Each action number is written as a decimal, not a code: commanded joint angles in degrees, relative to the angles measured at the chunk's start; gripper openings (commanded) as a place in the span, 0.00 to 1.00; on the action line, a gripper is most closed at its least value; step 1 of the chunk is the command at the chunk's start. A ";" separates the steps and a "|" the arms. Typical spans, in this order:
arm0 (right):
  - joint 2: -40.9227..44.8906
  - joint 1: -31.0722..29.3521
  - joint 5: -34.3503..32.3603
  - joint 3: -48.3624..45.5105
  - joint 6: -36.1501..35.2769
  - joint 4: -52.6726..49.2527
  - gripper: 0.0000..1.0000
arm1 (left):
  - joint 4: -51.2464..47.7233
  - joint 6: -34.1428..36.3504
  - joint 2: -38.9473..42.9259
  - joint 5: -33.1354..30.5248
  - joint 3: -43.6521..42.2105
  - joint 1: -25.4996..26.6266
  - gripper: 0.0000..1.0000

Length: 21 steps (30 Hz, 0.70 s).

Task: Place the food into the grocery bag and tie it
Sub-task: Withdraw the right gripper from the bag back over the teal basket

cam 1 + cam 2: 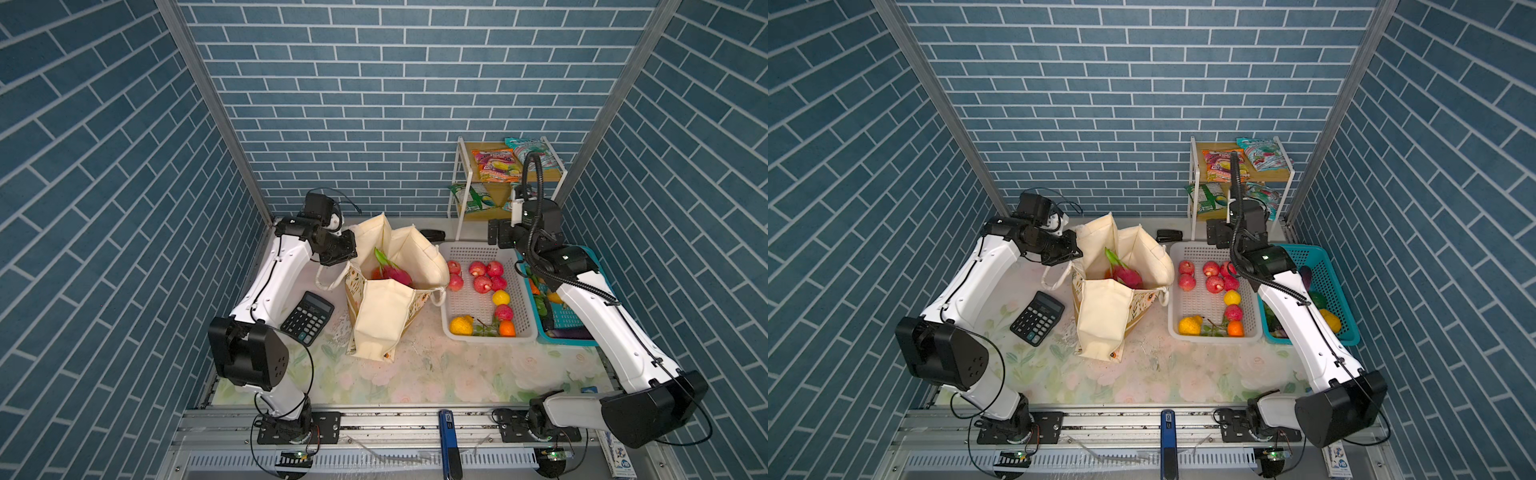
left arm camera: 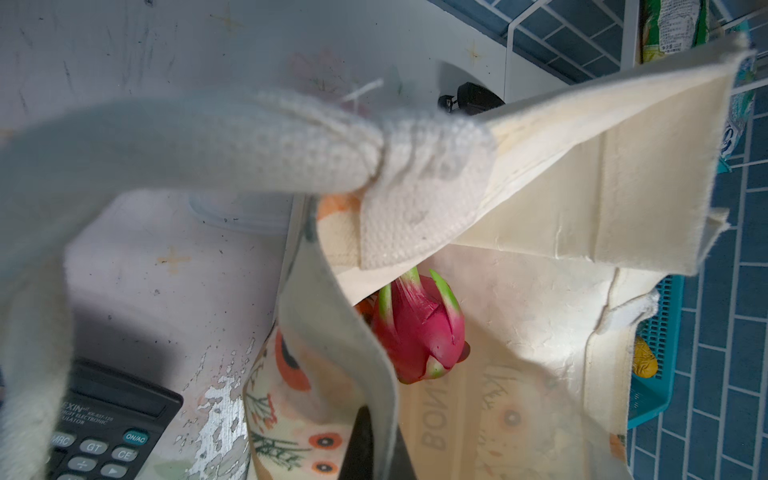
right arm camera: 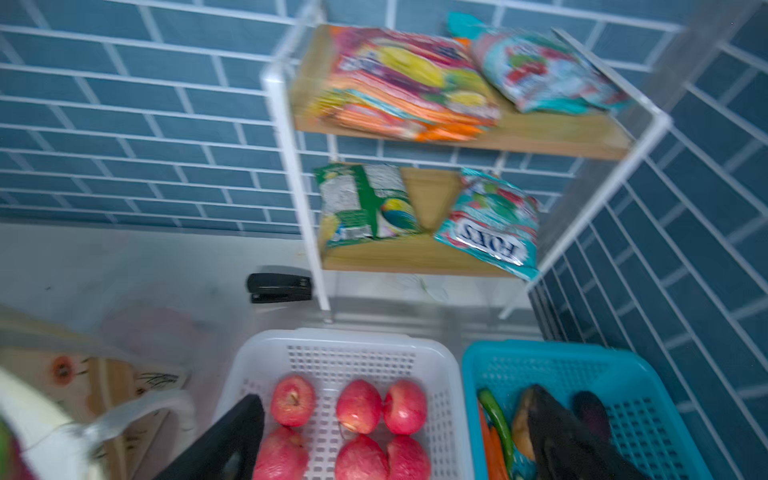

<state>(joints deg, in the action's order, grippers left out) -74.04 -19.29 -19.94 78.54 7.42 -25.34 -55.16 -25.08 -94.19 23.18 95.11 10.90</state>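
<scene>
Though the left gripper (image 1: 348, 258) is closed on the left rim of the grocery bag (image 1: 386, 316), only the dragon fruit (image 1: 392, 272) and something orange lie inside. Right of the bag, round fruits (image 1: 482, 284) sit in the white basket (image 1: 478, 253) beneath the right gripper (image 1: 502, 233), jaws wide apart and empty. Snack packets (image 1: 496, 164) wait on the shelf behind, and the bag is untied.

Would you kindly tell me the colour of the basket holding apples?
White perforated plastic basket, clearest in a top view.
</scene>
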 commanded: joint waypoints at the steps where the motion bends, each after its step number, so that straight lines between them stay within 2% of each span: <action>1: 4.47 5.68 -6.18 -5.16 8.31 -3.70 0.98 | -0.22 -0.14 0.97 0.35 -0.80 0.27 0.00; 6: 7.69 15.49 -7.76 -10.89 13.60 -7.19 0.94 | 0.18 -0.30 1.25 0.31 -1.40 0.27 0.00; 10: 8.47 23.06 -5.72 -14.94 17.80 -7.45 0.93 | 0.66 -0.60 1.40 0.40 -1.68 0.35 0.00; 18: 5.38 35.46 5.16 -18.37 27.08 -7.27 0.88 | 0.49 -0.45 1.63 0.27 -1.48 0.44 0.00; 21: 1.83 39.28 8.78 -16.60 33.38 -11.39 0.84 | 1.38 -0.95 2.38 0.02 -2.49 0.44 0.00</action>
<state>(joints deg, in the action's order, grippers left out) -69.58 17.69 -16.58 60.42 32.05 -32.67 -54.11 -25.78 -93.41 23.20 94.02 10.90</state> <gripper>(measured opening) 0.847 0.055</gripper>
